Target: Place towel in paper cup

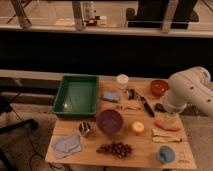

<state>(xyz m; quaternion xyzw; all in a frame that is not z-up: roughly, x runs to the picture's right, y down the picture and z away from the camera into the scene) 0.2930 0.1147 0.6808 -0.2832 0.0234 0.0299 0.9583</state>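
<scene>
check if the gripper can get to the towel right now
Probably yes. The gripper is at the far right; the towel lies uncovered at the front left. The purple bowl and grapes sit between, so it would have to pass over them.

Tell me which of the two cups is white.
The paper cup at the far edge, beside the green tray. The metal cup is shiny, by the purple bowl. The claw hangs at the right of the table.
</scene>
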